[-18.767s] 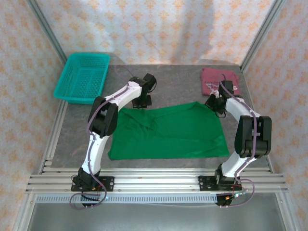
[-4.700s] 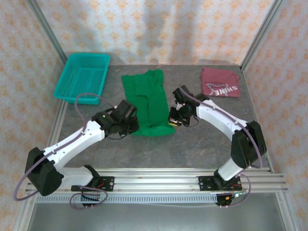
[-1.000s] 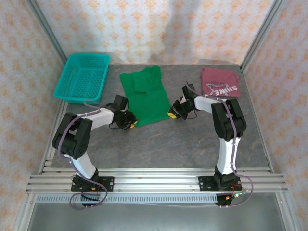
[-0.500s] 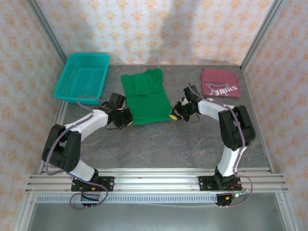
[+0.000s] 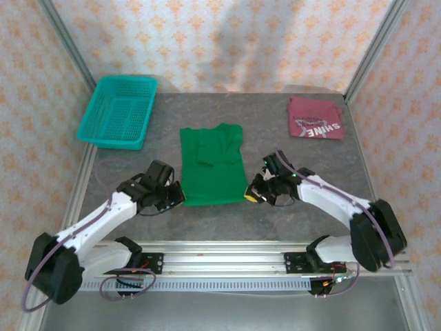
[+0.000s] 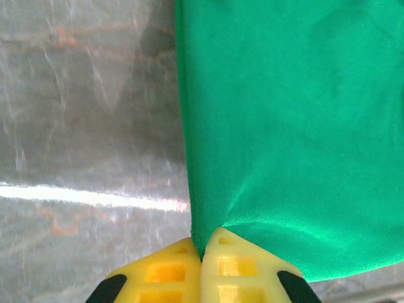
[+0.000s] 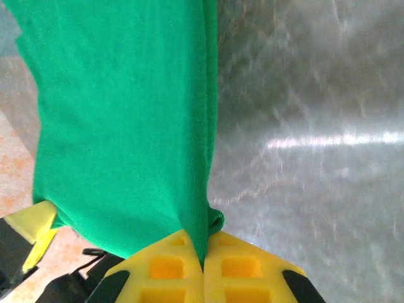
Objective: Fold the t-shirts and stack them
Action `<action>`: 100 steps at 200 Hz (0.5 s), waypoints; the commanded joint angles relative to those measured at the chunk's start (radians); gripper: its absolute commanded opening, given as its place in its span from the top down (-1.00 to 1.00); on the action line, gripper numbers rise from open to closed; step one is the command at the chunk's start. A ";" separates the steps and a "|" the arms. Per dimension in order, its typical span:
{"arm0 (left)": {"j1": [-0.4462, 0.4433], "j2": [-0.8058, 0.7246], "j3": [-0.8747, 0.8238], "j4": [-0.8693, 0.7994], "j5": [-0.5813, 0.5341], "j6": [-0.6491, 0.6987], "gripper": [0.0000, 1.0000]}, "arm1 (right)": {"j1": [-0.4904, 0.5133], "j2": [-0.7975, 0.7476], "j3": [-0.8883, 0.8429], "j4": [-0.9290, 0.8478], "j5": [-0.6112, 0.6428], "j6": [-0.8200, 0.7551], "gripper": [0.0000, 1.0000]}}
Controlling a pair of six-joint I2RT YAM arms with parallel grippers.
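The green t-shirt [image 5: 212, 165] lies folded into a long strip in the middle of the table, its collar end toward the back. My left gripper [image 5: 180, 196] is shut on its near left corner, and my right gripper [image 5: 249, 196] is shut on its near right corner. In the left wrist view the yellow fingers [image 6: 165, 273] pinch the green cloth [image 6: 290, 126] at the gripper [image 6: 202, 252]. The right wrist view has the gripper [image 7: 203, 255] clamped on a bunched edge of the shirt [image 7: 126, 126]. The maroon t-shirt [image 5: 315, 118] with white lettering lies folded at the back right.
A teal mesh basket [image 5: 118, 110] stands at the back left. Bare grey tabletop [image 5: 310, 165] lies between the two shirts and along the near edge by the aluminium rails [image 5: 220, 255].
Both grippers have pulled back toward the near edge with the green shirt's near corners pinched, and the shirt has slid nearer. The arms have drawn back too.
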 commanded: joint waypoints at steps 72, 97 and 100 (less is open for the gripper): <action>-0.109 -0.218 0.061 -0.193 -0.108 -0.125 1.00 | 0.138 -0.193 0.088 -0.215 0.184 0.142 1.00; -0.104 -0.148 0.172 -0.206 -0.114 -0.088 1.00 | 0.127 -0.133 0.208 -0.268 0.203 0.094 1.00; -0.102 -0.140 0.182 -0.205 -0.113 -0.083 1.00 | 0.125 -0.124 0.219 -0.269 0.204 0.088 1.00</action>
